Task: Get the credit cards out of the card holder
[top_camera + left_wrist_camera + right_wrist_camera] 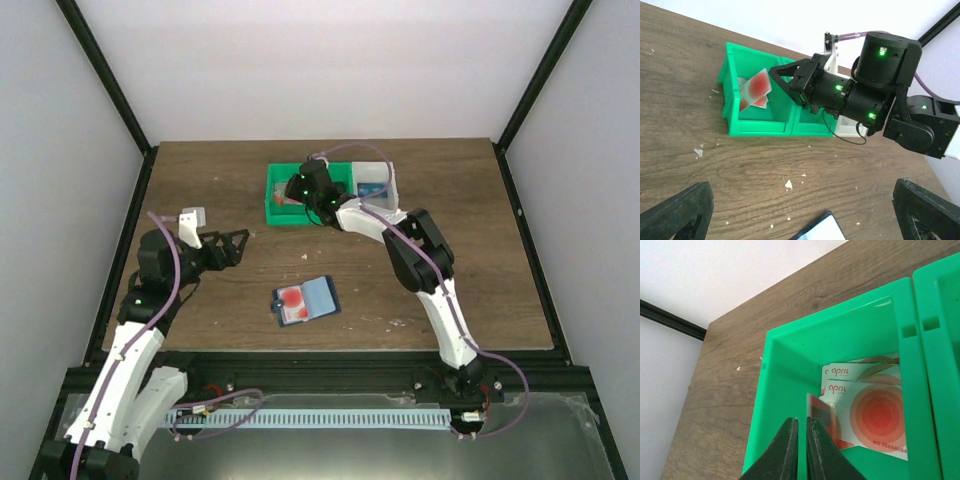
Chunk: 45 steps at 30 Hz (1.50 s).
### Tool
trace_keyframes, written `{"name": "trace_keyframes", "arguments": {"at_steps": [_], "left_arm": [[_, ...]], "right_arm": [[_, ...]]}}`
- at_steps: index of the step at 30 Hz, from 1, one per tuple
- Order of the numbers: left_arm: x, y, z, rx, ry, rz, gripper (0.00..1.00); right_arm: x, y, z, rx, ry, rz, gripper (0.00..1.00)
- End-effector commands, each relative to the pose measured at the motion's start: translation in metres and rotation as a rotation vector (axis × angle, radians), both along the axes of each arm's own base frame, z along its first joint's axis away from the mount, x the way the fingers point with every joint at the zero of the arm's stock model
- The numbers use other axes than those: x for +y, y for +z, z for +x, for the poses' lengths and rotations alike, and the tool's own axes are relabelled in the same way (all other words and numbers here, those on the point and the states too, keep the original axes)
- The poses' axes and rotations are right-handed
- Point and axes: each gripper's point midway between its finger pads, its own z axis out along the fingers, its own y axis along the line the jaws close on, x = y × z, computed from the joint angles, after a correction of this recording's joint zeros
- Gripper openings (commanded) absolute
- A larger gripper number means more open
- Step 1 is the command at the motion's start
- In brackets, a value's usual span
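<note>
The card holder [318,293] lies open on the table in front of both arms, with a red-and-white credit card [291,298] on its left half. One corner of the holder shows in the left wrist view [821,229]. My right gripper [802,421] hangs inside the green bin's left compartment [790,380], jaws a narrow slit apart with green showing between them. A card [821,412] stands on edge at the right fingertip. Several red-and-white cards [875,410] lie flat on the bin floor [757,87]. My left gripper [805,200] is wide open and empty above the table, left of the holder.
The green bin [272,213] has two compartments and stands at the back middle, with a white bin [378,180] against its right side. Small white crumbs [788,184] dot the wood. Black frame posts stand at the table's back corners.
</note>
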Motion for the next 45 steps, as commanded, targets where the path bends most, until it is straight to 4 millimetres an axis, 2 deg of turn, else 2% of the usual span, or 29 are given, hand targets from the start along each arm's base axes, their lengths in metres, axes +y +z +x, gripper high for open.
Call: {"name": "trace_keyframes", "arguments": {"at_steps": [1, 5, 9, 15, 19, 22, 25, 26, 29, 35, 40, 45], "left_arm": [[-0.001, -0.001, -0.002, -0.011, -0.017, 0.005, 1.0], [-0.001, -0.001, -0.002, -0.01, -0.018, 0.005, 1.0], [-0.001, -0.001, -0.002, -0.011, -0.017, 0.005, 1.0], [-0.001, -0.001, -0.002, -0.011, -0.018, 0.005, 1.0], [-0.001, -0.002, -0.002, -0.009, -0.018, 0.005, 1.0], [-0.001, -0.003, -0.002, -0.004, -0.018, 0.006, 0.99], [-0.002, -0.004, -0.001, 0.0, -0.022, -0.001, 0.96], [-0.003, -0.006, -0.001, 0.005, -0.024, -0.002, 0.95], [-0.004, -0.011, 0.002, 0.03, -0.026, -0.01, 0.93], [-0.013, -0.026, 0.005, 0.096, -0.051, -0.009, 0.8], [-0.031, -0.045, 0.004, 0.18, -0.095, -0.002, 0.78], [-0.059, -0.055, -0.008, 0.272, -0.19, -0.049, 0.62]], "right_arm": [[-0.004, -0.01, 0.011, 0.024, -0.045, -0.004, 0.1], [-0.003, -0.014, 0.014, 0.032, -0.046, -0.02, 0.14], [-0.004, -0.001, 0.015, 0.016, -0.044, -0.032, 0.21], [-0.003, 0.043, 0.011, -0.079, 0.021, -0.079, 0.26], [0.004, 0.07, -0.003, -0.123, 0.126, -0.099, 0.31], [0.007, 0.084, -0.022, -0.119, 0.215, -0.104, 0.33], [0.006, 0.095, -0.05, -0.107, 0.31, -0.084, 0.33], [0.002, 0.09, -0.062, -0.091, 0.338, -0.088, 0.33], [-0.013, 0.092, -0.091, -0.083, 0.37, -0.085, 0.34], [-0.044, 0.095, -0.145, -0.07, 0.413, -0.071, 0.34], [-0.057, 0.073, -0.19, -0.009, 0.479, -0.061, 0.34], [-0.066, 0.043, -0.232, 0.063, 0.544, -0.069, 0.34]]}}
